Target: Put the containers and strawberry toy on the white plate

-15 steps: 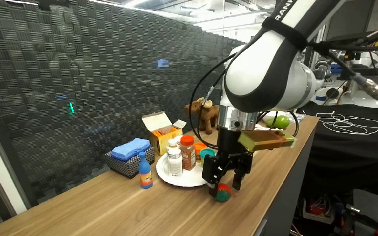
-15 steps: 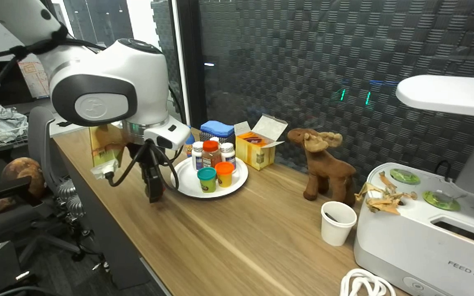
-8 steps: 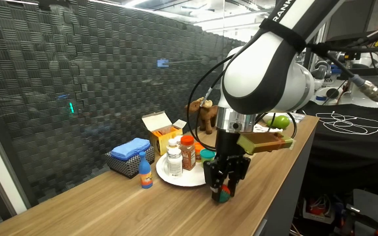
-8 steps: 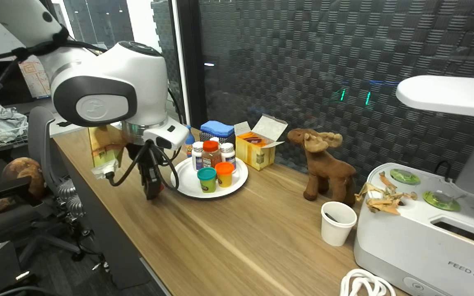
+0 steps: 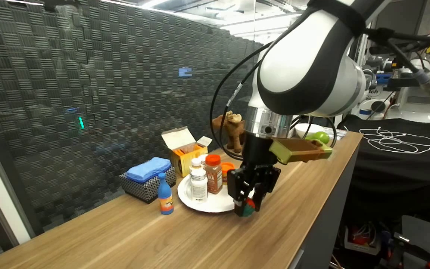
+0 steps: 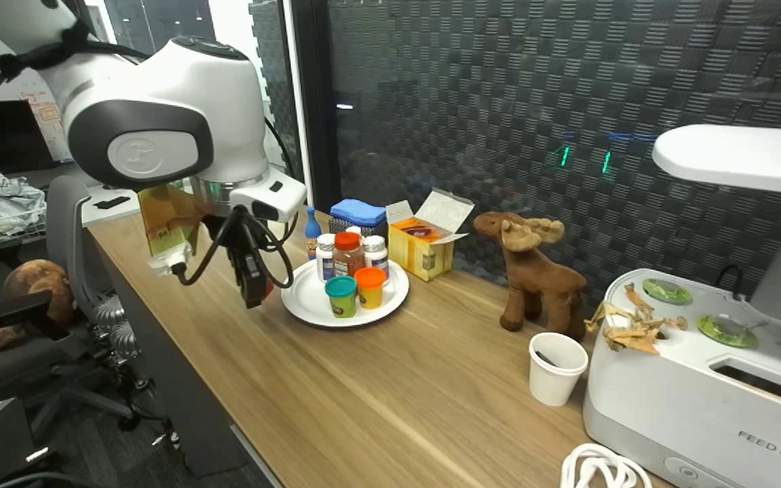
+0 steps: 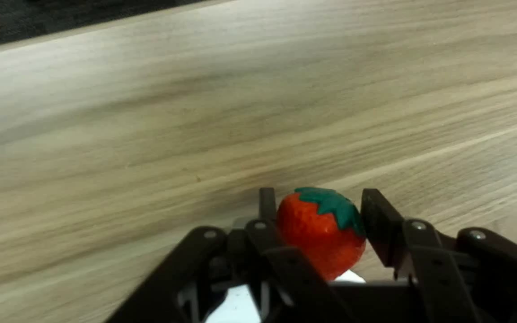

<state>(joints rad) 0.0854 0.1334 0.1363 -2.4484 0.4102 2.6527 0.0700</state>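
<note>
- Dark checkered wall (image 5: pixel 99 86) behind; the wood counter (image 5: pixel 136 235) runs beneath the end effector (image 5: pixel 248 210).
- Furthest to the end effector's left in an exterior view: a black patterned box (image 5: pixel 151 190) with a blue cloth (image 5: pixel 147 170) on top.
- Next, a blue bottle (image 5: pixel 165 196), upright, well apart.
- Right of and behind it: an open yellow carton (image 5: pixel 190 157).
- Closer on that side: the white plate (image 5: pixel 218 204), bearing white-capped bottles (image 5: pixel 199 187), a red-capped jar (image 5: pixel 214 176), an orange-lidded tub (image 6: pixel 371 291) and a teal-lidded tub (image 6: pixel 342 299), all upright.
- Further behind: a brown plush moose (image 5: pixel 234 130).
- End effector: its two fingers (image 7: pixel 378 220) pinch the strawberry toy (image 7: pixel 317 233) from both sides, near the plate's edge.
- Behind it to the right: a white bowl (image 5: pixel 309 129).
</note>
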